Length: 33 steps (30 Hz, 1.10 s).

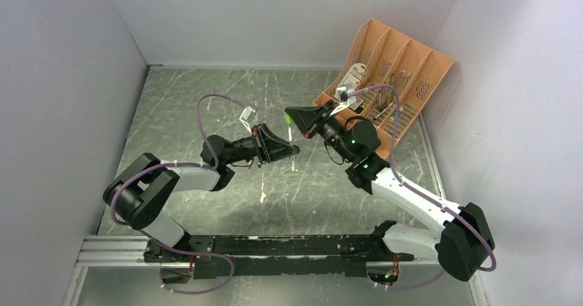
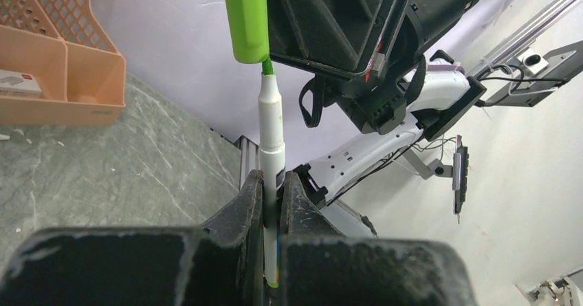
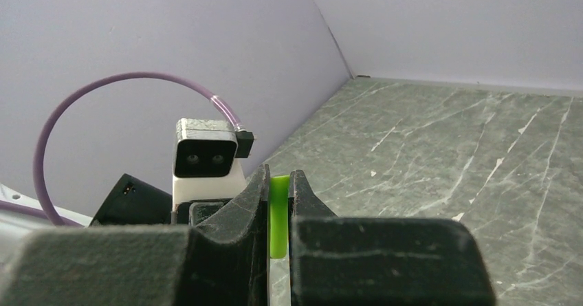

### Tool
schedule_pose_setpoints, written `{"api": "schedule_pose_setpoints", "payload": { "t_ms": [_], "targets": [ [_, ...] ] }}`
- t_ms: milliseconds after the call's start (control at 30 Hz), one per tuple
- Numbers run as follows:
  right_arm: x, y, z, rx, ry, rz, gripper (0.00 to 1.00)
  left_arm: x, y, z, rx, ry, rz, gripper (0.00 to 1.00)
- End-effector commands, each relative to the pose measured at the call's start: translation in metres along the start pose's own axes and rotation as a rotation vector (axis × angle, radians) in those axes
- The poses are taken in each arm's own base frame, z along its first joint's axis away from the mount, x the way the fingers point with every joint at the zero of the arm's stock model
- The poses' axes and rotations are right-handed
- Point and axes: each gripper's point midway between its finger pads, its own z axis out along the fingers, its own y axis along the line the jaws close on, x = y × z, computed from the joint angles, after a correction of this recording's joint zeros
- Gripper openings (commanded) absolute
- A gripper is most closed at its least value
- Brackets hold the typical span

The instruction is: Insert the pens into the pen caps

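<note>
My left pincer is clamped on a pen whose tip sits just ahead, at the mouth of the green cap pinched in my right pincer, so I should square both axes and push straight, slowly

White pen (green-tipped) has its tip at the mouth of a green cap.
</note>
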Motion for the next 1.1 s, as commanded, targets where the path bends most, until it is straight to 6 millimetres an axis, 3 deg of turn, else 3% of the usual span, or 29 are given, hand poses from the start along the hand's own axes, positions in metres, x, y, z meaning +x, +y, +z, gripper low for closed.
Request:
{"api": "schedule_pose_setpoints", "payload": {
  "t_ms": [0,567,900,1067],
  "targets": [
    [0.061,-0.022,-0.016,0.052,0.19,0.029,0.0,-0.066,-0.038,0.012,0.119,-0.181,0.209,0.07],
    [0.067,-0.02,-0.019,0.062,0.192,0.021,0.0,-0.074,-0.024,0.002,0.129,-0.207,0.159,0.07],
    [0.027,-0.024,0.011,0.071,0.123,0.043,0.0,-0.044,-0.02,-0.007,0.103,-0.132,0.122,0.07],
    [0.006,-0.038,0.03,0.095,0.087,0.07,0.0,-0.02,-0.016,-0.013,0.088,-0.073,0.09,0.07]
  ]
}}
